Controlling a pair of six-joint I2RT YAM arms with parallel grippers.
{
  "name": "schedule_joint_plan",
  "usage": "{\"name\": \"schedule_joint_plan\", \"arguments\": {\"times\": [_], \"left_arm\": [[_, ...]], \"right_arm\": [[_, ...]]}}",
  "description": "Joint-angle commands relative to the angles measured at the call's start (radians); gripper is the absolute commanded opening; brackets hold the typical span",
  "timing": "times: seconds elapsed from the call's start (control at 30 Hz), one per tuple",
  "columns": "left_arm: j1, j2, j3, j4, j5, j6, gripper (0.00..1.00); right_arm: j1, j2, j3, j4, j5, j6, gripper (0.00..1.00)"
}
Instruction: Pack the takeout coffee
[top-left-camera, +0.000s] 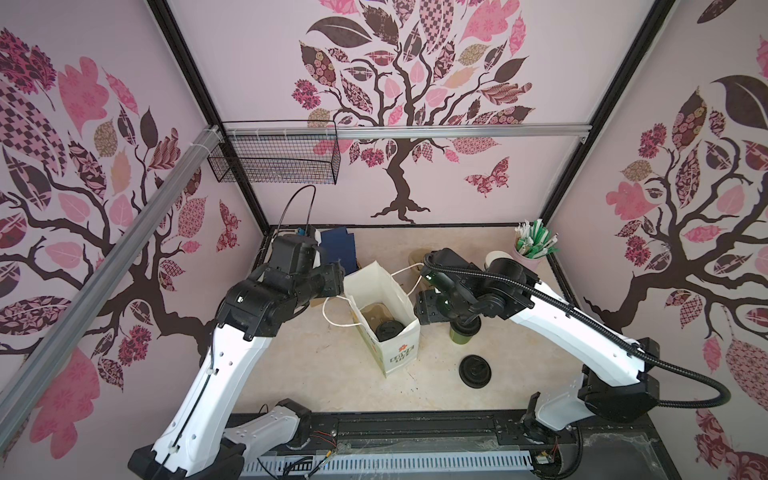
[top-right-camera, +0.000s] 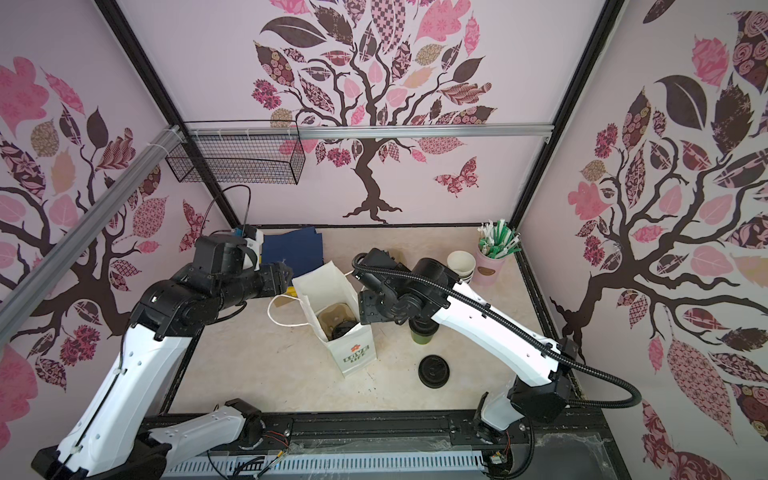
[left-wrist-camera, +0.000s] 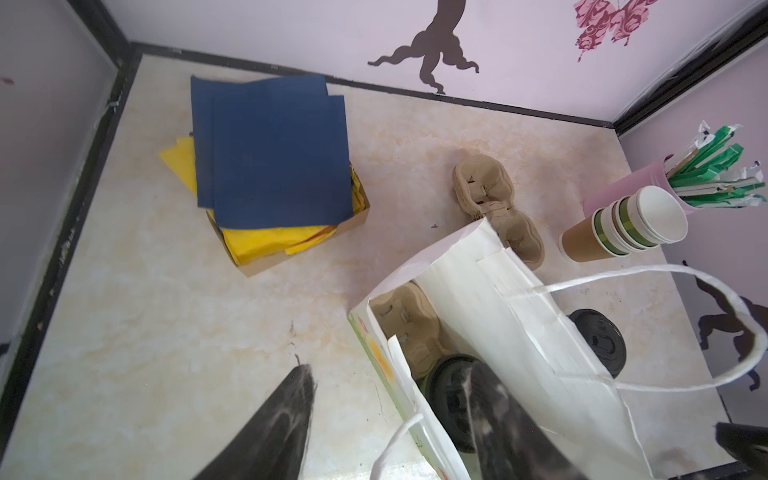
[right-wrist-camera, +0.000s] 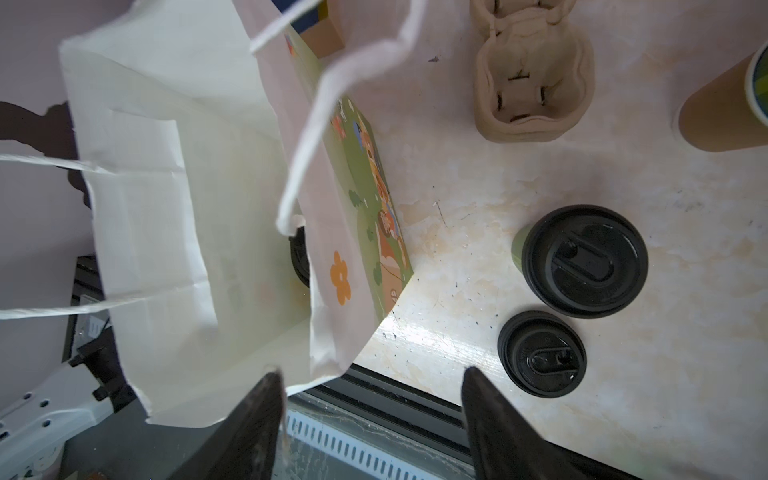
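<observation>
Now your left end effector hovers by the paper bag rim, released; right end effector hovers alongside, spread, empty.

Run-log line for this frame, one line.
packed: first cup in bag | pending: second cup on table beside bag | left gripper: open, at bag rim | right gripper: open, empty

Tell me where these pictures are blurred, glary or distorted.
Both top views: the wide lens splays the walls; lighting is even. Left wrist view: the left gripper is dark and out of focus, the table crisp. Right wrist view: the right gripper is blurred too, and glare whitens the table beside the bag.
</observation>
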Motion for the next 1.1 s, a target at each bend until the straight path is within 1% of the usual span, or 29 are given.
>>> {"name": "schedule_joint_plan", "arguments": {"times": [0.0,0.1,0.2,0.27,0.5,0.57,0.6,0.67,0.73,0.83,1.07], "left_arm": [[0.005,0.079,0.098,0.000,0.031,0.226,0.64],[0.005,0.167,0.159,-0.016,0.099,0.342,0.65],[0.004,0.256,0.214,-0.053,0.133,0.450,0.65],[0.004,0.307,0.248,-0.070,0.138,0.501,0.66],[0.004,0.408,0.267,-0.093,0.167,0.612,0.66],[0.004,0.431,0.268,-0.099,0.165,0.631,0.64],[0.004,0.441,0.268,-0.094,0.152,0.635,0.62],[0.004,0.466,0.284,-0.094,0.121,0.633,0.52],[0.004,0.482,0.296,-0.089,0.115,0.626,0.42],[0.005,0.492,0.299,-0.086,0.113,0.607,0.31],[0.008,0.502,0.270,-0.101,0.108,0.583,0.12]], "right_arm": [[-0.008,-0.050,-0.028,-0.033,0.000,0.091,0.71],[-0.011,-0.056,-0.033,-0.041,0.007,0.073,0.71],[-0.012,-0.065,-0.038,-0.044,0.010,0.068,0.72],[-0.016,-0.071,-0.044,-0.047,0.013,0.064,0.72],[-0.039,-0.076,-0.040,-0.068,0.022,0.052,0.72],[-0.045,-0.076,-0.039,-0.073,0.025,0.050,0.72],[-0.048,-0.077,-0.040,-0.073,0.025,0.048,0.72],[-0.052,-0.078,-0.039,-0.075,0.025,0.047,0.72],[-0.053,-0.080,-0.042,-0.076,0.027,0.047,0.72],[-0.057,-0.082,-0.046,-0.075,0.029,0.046,0.72],[-0.061,-0.105,-0.072,-0.051,0.027,0.045,0.72]]}}
